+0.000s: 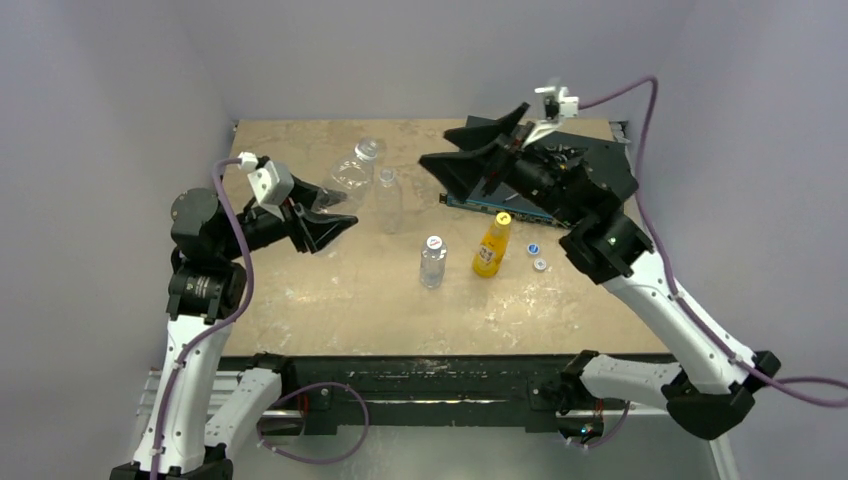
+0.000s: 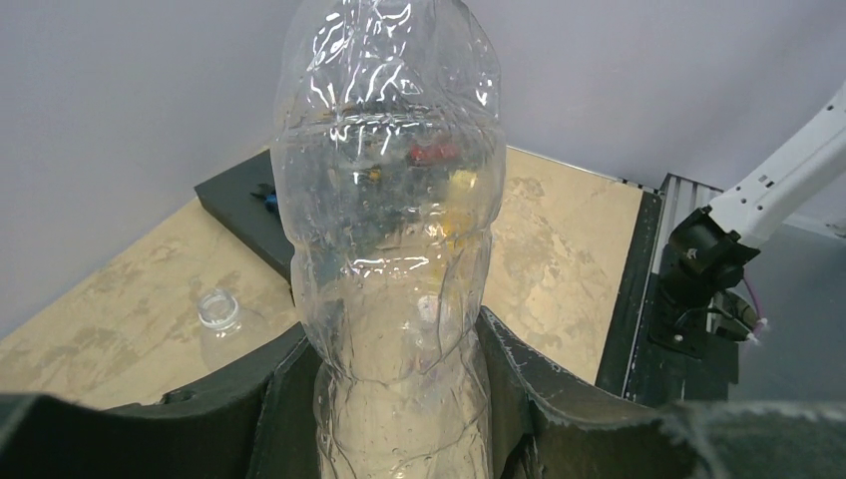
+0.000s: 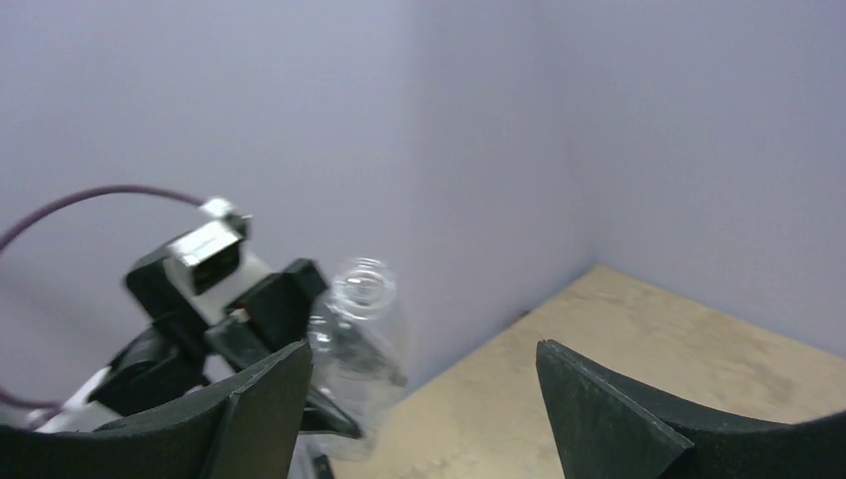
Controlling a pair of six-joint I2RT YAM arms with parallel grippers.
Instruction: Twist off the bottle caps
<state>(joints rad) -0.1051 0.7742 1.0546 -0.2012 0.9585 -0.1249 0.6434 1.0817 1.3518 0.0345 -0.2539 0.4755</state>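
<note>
Pale purple walls stand around a tan worktop (image 1: 300,300). The left claw (image 1: 338,207) squeezes a tilted clear bottle (image 1: 348,178) that has no cap on. The right claw (image 1: 435,145) gapes wide and holds nothing. A blue cap (image 1: 533,248) and a white cap (image 1: 540,264) lie loose near the orange bottle (image 1: 489,250).

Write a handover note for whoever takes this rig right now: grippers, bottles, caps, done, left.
Left gripper: shut on the held clear bottle, raised, mouth open.
Right gripper: open, empty, raised to that bottle's right.
Standing: open clear bottle; capped clear bottle; orange bottle with its yellow cap on.
Loose on the table, right of the orange bottle: blue cap, white cap.
Done: two caps off.
Left: the capped clear bottle and the orange bottle.
</note>
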